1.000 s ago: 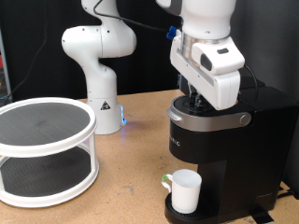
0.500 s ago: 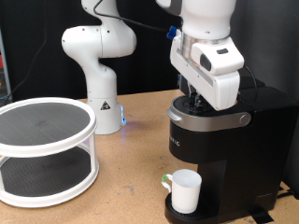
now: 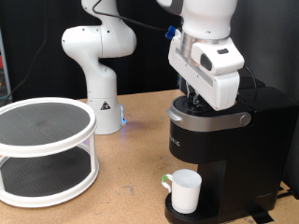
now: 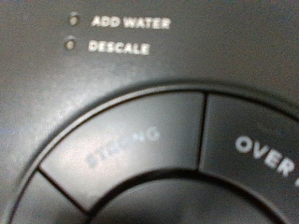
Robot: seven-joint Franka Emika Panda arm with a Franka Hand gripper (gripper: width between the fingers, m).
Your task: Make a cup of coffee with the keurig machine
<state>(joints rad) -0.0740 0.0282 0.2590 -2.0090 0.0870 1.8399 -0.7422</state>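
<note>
The keurig machine (image 3: 224, 149) is a black box at the exterior view's right, with its grey lid handle (image 3: 210, 119) down. The white cup (image 3: 185, 190) stands upright on the drip tray (image 3: 172, 213) under the spout. My gripper (image 3: 194, 99) hangs straight down onto the machine's top, its dark fingertips at or just above the lid, largely hidden by the white hand. The wrist view is filled by the machine's control panel (image 4: 149, 140) at very close range, with the words ADD WATER, DESCALE, STRONG and OVER; no fingers show there.
A white two-tier round rack (image 3: 47, 149) stands on the wooden table (image 3: 131, 177) at the exterior view's left. My own white robot arm (image 3: 101, 65) stands behind it, its base near the machine.
</note>
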